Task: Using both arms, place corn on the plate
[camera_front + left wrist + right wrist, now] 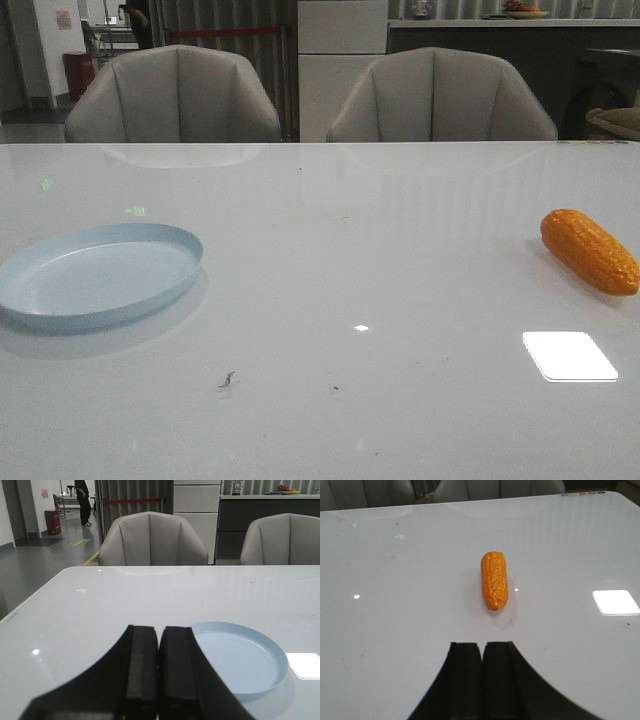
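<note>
An orange corn [590, 250] lies on the white table at the far right; the right wrist view shows the same corn [495, 580] lying lengthwise a short way ahead of my right gripper [483, 645], whose black fingers are pressed together, holding nothing. The pale blue plate [95, 275] rests empty at the table's left. In the left wrist view the plate [240, 657] sits just beyond and to one side of my left gripper [159, 629], also shut and empty. Neither arm appears in the front view.
Two grey chairs [175, 95] [440, 95] stand behind the table's far edge. A bright light reflection [570, 356] lies on the tabletop near the corn. Small dark specks [227, 380] mark the table's front middle.
</note>
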`<state>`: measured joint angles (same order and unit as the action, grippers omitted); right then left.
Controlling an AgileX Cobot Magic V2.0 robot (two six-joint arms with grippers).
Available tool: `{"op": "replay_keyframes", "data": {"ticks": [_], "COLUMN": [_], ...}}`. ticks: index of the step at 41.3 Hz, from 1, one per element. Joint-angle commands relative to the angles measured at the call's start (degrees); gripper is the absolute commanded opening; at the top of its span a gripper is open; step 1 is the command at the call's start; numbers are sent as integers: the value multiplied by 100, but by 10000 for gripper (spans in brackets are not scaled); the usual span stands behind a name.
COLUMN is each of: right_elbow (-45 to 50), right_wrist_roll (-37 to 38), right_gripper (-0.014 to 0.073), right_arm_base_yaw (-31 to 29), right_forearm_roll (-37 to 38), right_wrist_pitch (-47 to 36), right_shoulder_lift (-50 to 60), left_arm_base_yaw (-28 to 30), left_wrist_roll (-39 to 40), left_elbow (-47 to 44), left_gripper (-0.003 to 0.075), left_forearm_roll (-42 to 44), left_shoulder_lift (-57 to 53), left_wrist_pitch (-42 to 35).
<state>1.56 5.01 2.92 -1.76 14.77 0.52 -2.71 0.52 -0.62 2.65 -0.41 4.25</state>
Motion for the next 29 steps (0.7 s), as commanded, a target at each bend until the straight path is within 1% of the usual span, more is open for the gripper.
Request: {"op": "replay_keyframes", "data": {"ticks": [1, 18, 29], "right_elbow": [-117, -117, -117], "right_wrist_roll": [1, 1, 1], "right_gripper": [66, 66, 66], "right_arm_base_yaw": [-22, -22, -22], "right_forearm_roll": [-13, -13, -13], "right_wrist_pitch": [-469, -473, -495], "right_shoulder_lift": [147, 147, 147], "left_arm_base_yaw": [3, 3, 3], "left_wrist_roll": [42, 42, 42], "left_elbow": [-212, -212, -212], "left_gripper": [94, 94, 94], "left_forearm_roll": [-35, -35, -35], "left_shoulder_lift": [-92, -92, -92], "left_wrist_pitch": [-543, -558, -887]}}
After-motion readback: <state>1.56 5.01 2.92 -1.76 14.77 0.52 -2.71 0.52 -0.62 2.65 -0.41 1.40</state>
